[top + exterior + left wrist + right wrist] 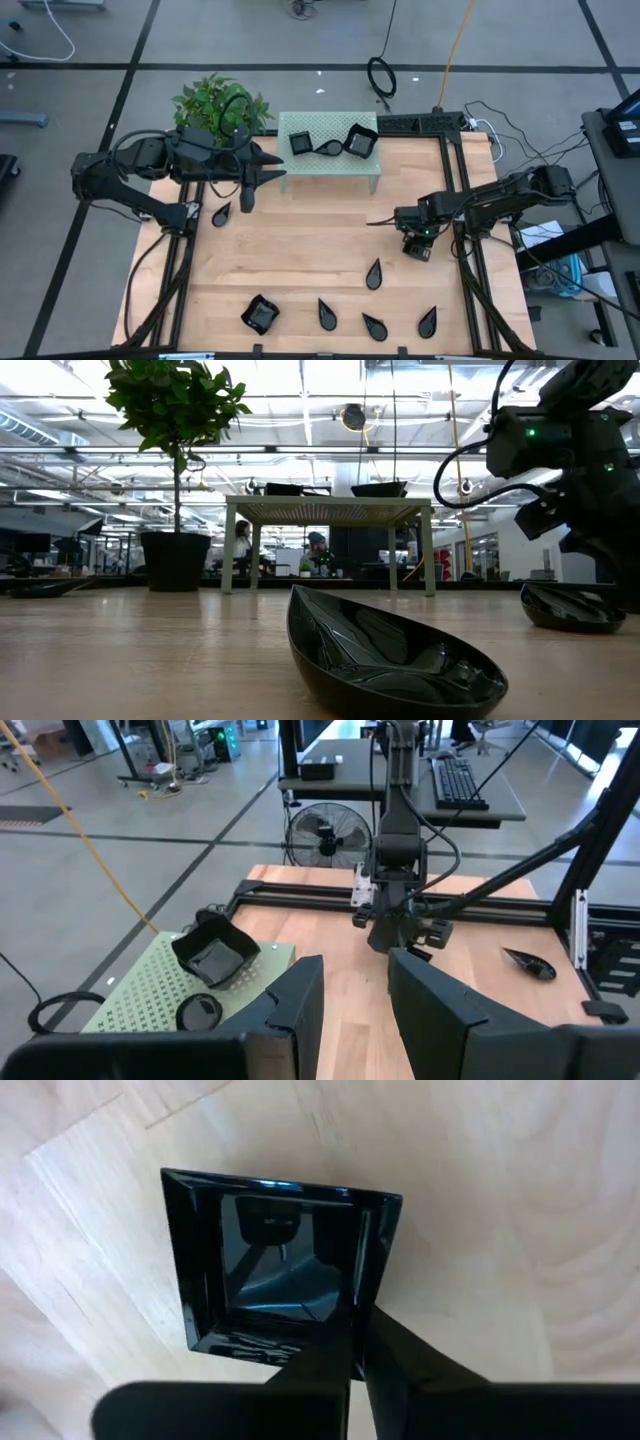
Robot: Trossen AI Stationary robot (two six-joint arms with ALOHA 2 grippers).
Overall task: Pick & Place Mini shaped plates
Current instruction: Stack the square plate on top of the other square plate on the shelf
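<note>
Currently the right gripper (352, 1342) pinches the square plate's (270, 1260) glossy rim near the bench's right edge; it could slip free.

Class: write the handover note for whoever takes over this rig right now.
Left gripper: fingers open, empty, beside the green stand.
Right gripper: fingers shut on a flat square plate lying on the table near its right edge.
Done: three plates on the stand.
Left: teardrops and a wavy square on the table.
</note>
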